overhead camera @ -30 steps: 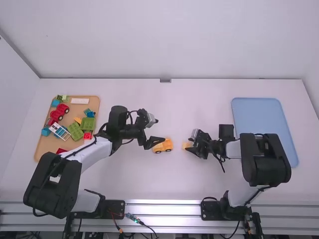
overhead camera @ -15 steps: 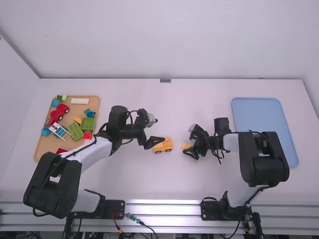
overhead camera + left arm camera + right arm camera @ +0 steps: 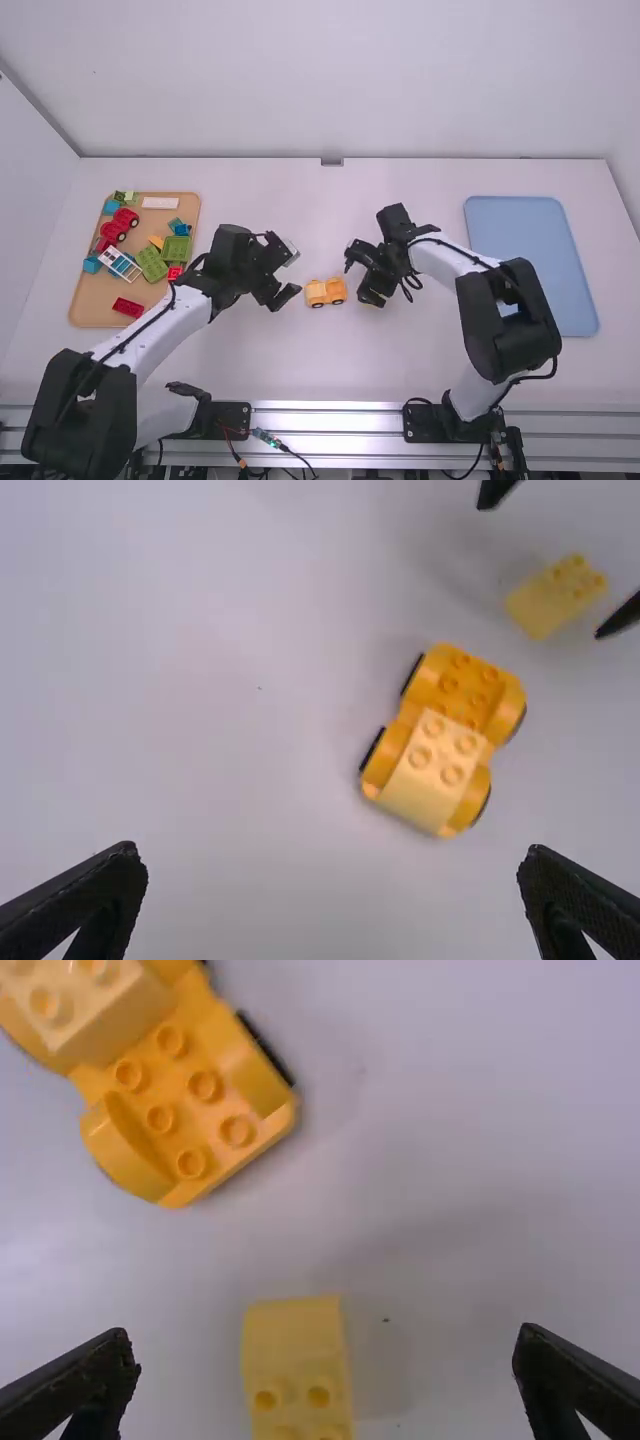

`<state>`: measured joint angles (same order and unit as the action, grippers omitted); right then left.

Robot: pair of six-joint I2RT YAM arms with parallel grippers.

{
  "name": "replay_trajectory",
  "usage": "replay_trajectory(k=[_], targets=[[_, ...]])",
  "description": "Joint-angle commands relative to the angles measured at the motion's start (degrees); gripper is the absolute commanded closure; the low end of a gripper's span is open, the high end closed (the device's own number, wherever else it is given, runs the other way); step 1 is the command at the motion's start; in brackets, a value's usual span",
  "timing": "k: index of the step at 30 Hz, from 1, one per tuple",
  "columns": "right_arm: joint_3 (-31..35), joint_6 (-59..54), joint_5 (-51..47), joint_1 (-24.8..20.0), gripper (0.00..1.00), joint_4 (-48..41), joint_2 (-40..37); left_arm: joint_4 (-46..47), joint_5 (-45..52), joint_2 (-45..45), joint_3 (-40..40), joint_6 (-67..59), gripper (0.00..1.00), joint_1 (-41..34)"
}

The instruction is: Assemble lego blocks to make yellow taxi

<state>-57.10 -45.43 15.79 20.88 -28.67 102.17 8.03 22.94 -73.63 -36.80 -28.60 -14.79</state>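
I can see the right gripper (image 3: 325, 1338) with its fingers well apart, the loose yellow curved-slope brick (image 3: 293, 1355) between them on the table (image 3: 300, 360). Its long axis runs roughly across their closing line, off-centre; I'd centre before squeezing. The brick's smooth end faces the yellow wheeled base (image 3: 465, 690), between both grippers. Farther from the brick, the left gripper (image 3: 332, 858) is spread too.

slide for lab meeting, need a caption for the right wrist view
Yellow block framed by the open right pincer, with the orange car nearby.
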Motion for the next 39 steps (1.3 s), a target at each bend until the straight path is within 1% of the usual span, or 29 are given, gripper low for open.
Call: replay_trajectory(k=[1, 4, 8, 16, 19, 21, 24, 27, 30, 32, 33, 35, 37, 39], targets=[[1.16, -1.11, -6.27, 0.48, 0.01, -0.07, -1.24, 0.93, 6.10, 1.53, -0.87, -10.38, 0.01, 0.74], [2.56, -1.40, -9.60, 0.46, 0.01, 0.04, -1.24, -0.14, 11.10, 1.81, -0.20, -11.34, 0.01, 2.97], [2.78, -3.30, -8.48, 0.07, 0.01, 0.24, -1.24, -1.80, 15.30, 1.75, 0.57, -11.38, 0.01, 4.26], [2.80, -2.60, -5.05, -1.81, 0.01, 0.13, -1.11, -1.54, 15.23, 1.75, 0.72, -10.97, 0.01, 4.24], [2.82, -2.58, -4.85, -1.81, 0.01, 0.31, -0.06, -1.58, 15.02, 1.75, 0.72, -10.97, 0.01, 3.91], [2.82, -2.14, -5.35, -1.75, 0.00, 1.40, 2.17, -1.60, 15.02, 1.75, 0.70, -10.97, 0.01, 3.91], [2.43, -2.62, -5.55, -1.38, 0.02, 1.33, 5.09, -1.80, 15.02, 1.75, 0.70, -10.95, 0.01, 4.06], [1.73, -2.10, -6.05, -0.76, 0.07, 0.52, 6.08, -1.89, 14.99, 1.75, 0.70, -10.95, 0.01, 4.15], [0.70, -0.15, -6.73, -0.59, 0.15, -0.37, 5.95, -1.98, 15.02, 1.75, 0.70, -10.97, 0.01, 3.91], [0.28, 0.85, -6.62, -0.57, 0.22, -0.28, 5.95, -2.00, 14.97, 1.75, 0.70, -10.99, 0.01, 3.95], [0.02, 1.81, -6.73, -0.59, 0.33, -0.33, 5.95, -2.00, 14.99, 1.75, 0.70, -11.01, 0.01, 4.21], [-0.17, 3.30, -6.86, -0.59, 0.69, -0.28, 5.95, -2.02, 14.97, 1.75, 0.70, -10.97, 0.01, 4.39], [-0.31, 4.42, -6.82, -0.59, 0.78, -0.33, 5.95, -2.02, 14.99, 1.75, 0.70, -10.97, 0.01, 4.50], [-0.42, 5.46, -6.84, -0.59, 0.78, -0.28, 5.95, -2.02, 15.02, 1.75, 0.70, -10.97, 0.01, 4.24]])
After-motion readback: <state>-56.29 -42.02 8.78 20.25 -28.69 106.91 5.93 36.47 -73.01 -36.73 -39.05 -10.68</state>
